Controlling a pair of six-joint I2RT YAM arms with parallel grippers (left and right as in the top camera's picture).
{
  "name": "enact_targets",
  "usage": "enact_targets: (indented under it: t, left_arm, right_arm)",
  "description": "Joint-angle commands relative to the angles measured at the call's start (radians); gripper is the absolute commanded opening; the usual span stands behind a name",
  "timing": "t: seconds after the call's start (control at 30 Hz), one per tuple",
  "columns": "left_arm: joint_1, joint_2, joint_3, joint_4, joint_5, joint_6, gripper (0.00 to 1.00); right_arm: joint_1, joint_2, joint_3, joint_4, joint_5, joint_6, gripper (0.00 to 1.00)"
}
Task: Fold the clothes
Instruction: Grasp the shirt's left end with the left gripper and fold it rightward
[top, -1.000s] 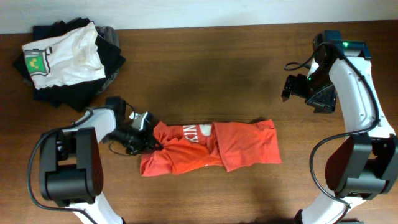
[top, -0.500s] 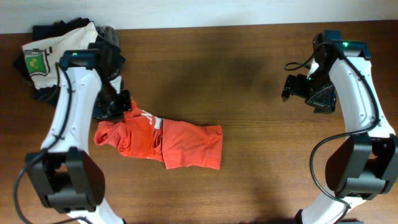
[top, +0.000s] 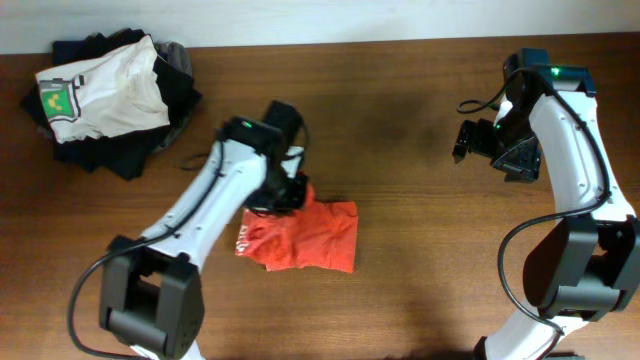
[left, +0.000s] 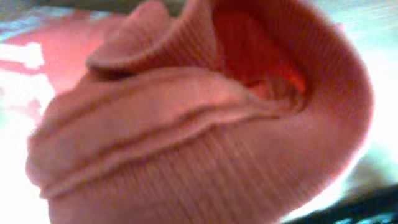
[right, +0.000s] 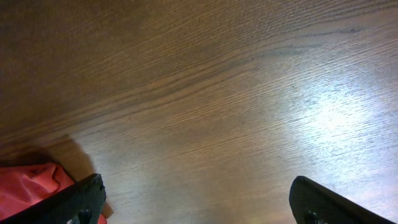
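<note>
The shirt (top: 305, 237) lies on the table (top: 400, 290) a little left of centre, doubled over into a rough square. Its right half is fairly flat and its left half is creased and uneven. The top left corner rises in a bunch toward the left gripper (top: 292, 190), which sits right on that corner. In the left wrist view, blurred red ribbed cloth (left: 186, 137) in thick rolls fills nearly the whole picture and hides the fingers. The cloth is gathered tight against the camera, so the gripper looks clamped on the shirt. The left arm reaches over from the near left edge of the table.

The right gripper (top: 462, 145) hangs over bare wood at the far right, well apart from the shirt. Its two black fingertips (right: 84, 198) stand wide apart with nothing between them. A corner of red cloth (right: 28, 186) shows at the lower left of that view.

In the far left corner a white tee (top: 100, 88) with a green-yellow print lies on top of a heap of dark clothes (top: 125, 152).
</note>
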Motion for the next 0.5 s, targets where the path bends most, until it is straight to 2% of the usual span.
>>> enact_targets:
  t: [0.0,0.07,0.1,0.13,0.17,0.2,0.27,0.47]
  left_arm:
    - [-0.047,-0.006,-0.055,0.093,0.120,-0.095,0.02]
    - [-0.071,-0.006,-0.073,0.132,0.119,-0.129,0.04]
    - [-0.084,-0.006,-0.081,0.146,0.119,-0.141,0.12]
    - [-0.091,-0.006,-0.082,0.149,0.119,-0.143,0.31]
    - [-0.098,-0.006,-0.083,0.150,0.118,-0.142,0.60]
    - [-0.104,-0.006,-0.083,0.150,0.118,-0.142,0.64]
    - [-0.112,-0.006,-0.083,0.153,0.119,-0.143,0.65]
    - [-0.108,-0.025,-0.014,0.121,0.222,-0.118,0.64]
  right_arm:
    - [-0.001,0.004,0.011,0.001,0.006,-0.006,0.98]
    - [-0.001,0.004,0.011,0.001,0.006,-0.006,0.98]
    - [-0.001,0.004,0.011,0.001,0.006,-0.006,0.99]
    - [-0.001,0.004,0.011,0.001,0.006,-0.006,0.98]
    - [-0.001,0.004,0.011,0.001,0.006,-0.006,0.98]
    - [-0.001,0.004,0.011,0.001,0.006,-0.006,0.98]
    - [-0.001,0.004,0.011,0.001,0.006,-0.006,0.98]
    - [-0.001,0.004,0.011,0.001,0.006,-0.006,0.98]
